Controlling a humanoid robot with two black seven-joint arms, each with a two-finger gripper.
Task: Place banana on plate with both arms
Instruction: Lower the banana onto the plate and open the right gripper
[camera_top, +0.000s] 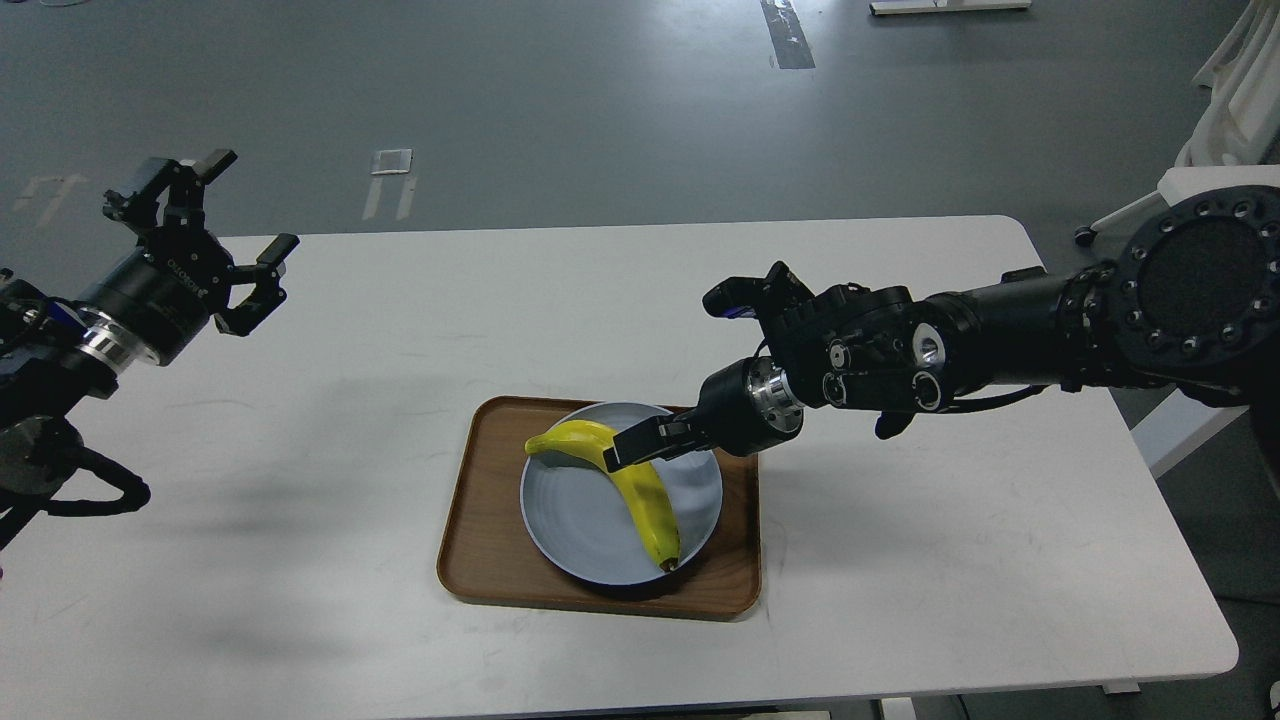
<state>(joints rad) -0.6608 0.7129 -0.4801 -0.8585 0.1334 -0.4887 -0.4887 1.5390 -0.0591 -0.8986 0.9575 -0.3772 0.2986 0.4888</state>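
Note:
The yellow banana (632, 486) lies curved across the pale blue-grey plate (575, 525), stem end at the upper left, brown tip near the plate's lower right rim. My right gripper (626, 452) reaches in from the right and is open over the banana's middle. My left gripper (222, 232) is open and empty, held above the table's far left edge, well away from the plate.
The plate sits on a brown wooden tray (480, 545) in the middle of the white table (950, 560). My right arm's thick links (1000, 335) stretch over the table's right half. Grey floor lies behind the table.

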